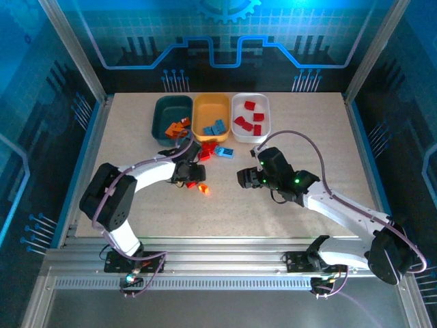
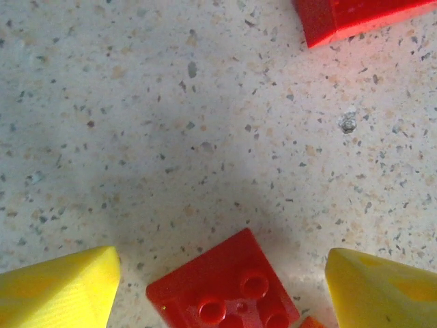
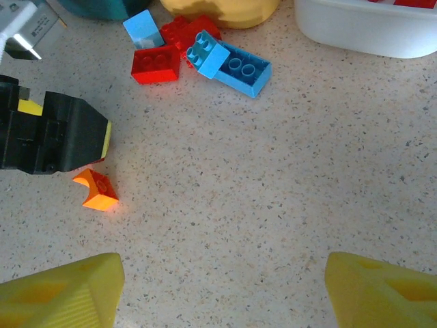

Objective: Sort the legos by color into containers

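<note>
Three tubs stand in a row at the back: teal [image 1: 164,109] with orange legos, yellow-orange [image 1: 210,106] with blue legos, white [image 1: 263,109] with red legos. Loose red [image 1: 208,149] and blue legos [image 1: 224,151] lie just in front of them. My left gripper [image 1: 190,179] is open and low over a red lego [image 2: 225,287], which lies on the table between its yellow fingers [image 2: 61,287]. An orange lego [image 3: 95,190] lies beside it. My right gripper [image 1: 244,178] is open over bare table, with nothing between its fingers [image 3: 382,290].
In the right wrist view the left gripper's black body [image 3: 51,133] is at the left. Behind it lie red legos [image 3: 156,63] and blue legos [image 3: 235,65], in front of the white tub's wall [image 3: 369,31]. One red lego [image 2: 355,17] lies ahead of my left gripper.
</note>
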